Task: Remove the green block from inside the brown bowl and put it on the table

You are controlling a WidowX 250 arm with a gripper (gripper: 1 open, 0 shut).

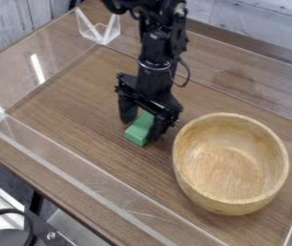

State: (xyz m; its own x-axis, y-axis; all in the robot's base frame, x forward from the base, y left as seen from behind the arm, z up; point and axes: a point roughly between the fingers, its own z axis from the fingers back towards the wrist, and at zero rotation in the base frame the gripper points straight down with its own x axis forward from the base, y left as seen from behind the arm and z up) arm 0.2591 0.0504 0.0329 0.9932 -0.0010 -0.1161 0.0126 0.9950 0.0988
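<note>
The green block point(139, 132) lies flat on the table point(72, 106), just left of the brown bowl point(231, 159), which holds nothing. My gripper point(148, 115) points straight down right above the block's middle, open, its black fingers point(124, 108) straddling the block without visibly pressing it. The block's far end is partly hidden behind the fingers.
Low clear acrylic walls point(34, 72) run along the table's edges, with a clear corner piece point(97, 29) at the back. The arm's black column point(156, 38) rises behind the gripper. The bowl sits close to the right front wall.
</note>
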